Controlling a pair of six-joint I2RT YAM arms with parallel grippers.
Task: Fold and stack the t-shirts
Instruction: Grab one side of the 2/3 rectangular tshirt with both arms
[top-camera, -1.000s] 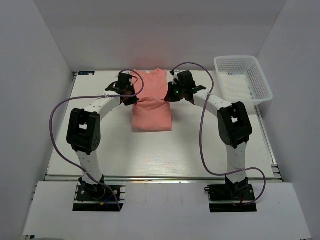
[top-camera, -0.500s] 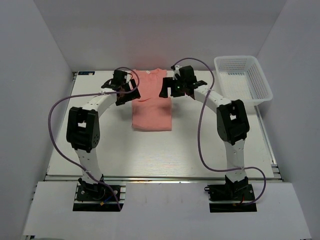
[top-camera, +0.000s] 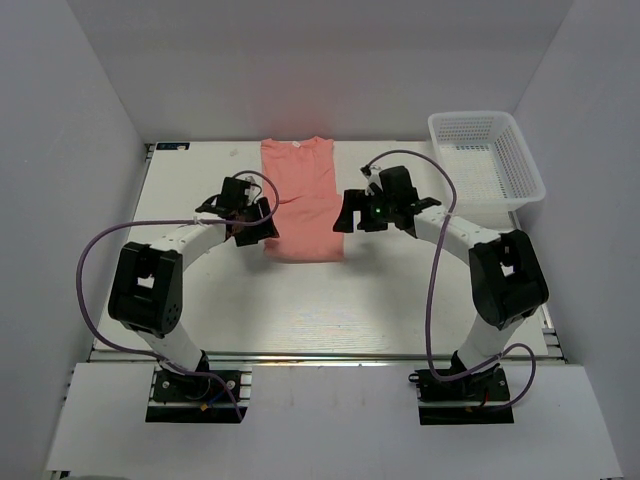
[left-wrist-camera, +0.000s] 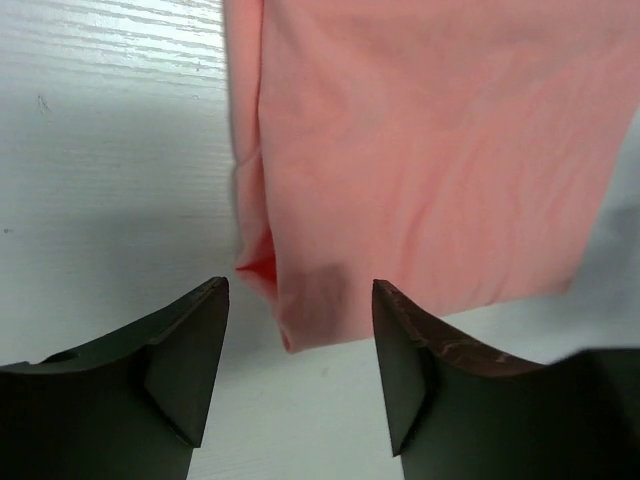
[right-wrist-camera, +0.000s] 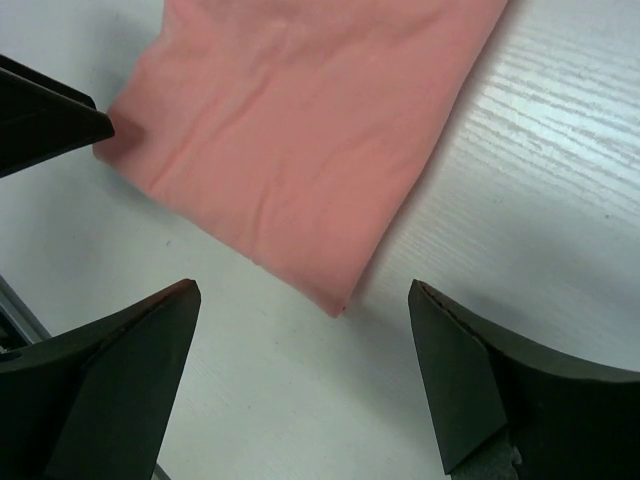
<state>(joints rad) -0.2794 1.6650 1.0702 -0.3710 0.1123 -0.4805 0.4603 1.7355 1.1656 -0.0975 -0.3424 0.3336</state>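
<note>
The salmon-pink t-shirt (top-camera: 302, 200) lies flat on the white table, folded into a long narrow strip, with its collar at the far end. My left gripper (top-camera: 262, 228) is open at the strip's near left corner. In the left wrist view that corner of the t-shirt (left-wrist-camera: 400, 150) reaches just between the spread fingertips of the left gripper (left-wrist-camera: 300, 290), ungripped. My right gripper (top-camera: 347, 214) is open at the near right corner. In the right wrist view the t-shirt (right-wrist-camera: 290, 130) ends in a point just ahead of the right gripper (right-wrist-camera: 303, 292), whose wide gap holds nothing.
A white mesh basket (top-camera: 485, 116) stands at the far right of the table (top-camera: 300, 310). White walls close in the left, right and back. One left finger (right-wrist-camera: 50, 120) shows at the right wrist view's upper left.
Both grippers opened and let go of the cloth, which now lies flat. Both arms drew back from the shirt's middle toward its near corners.
</note>
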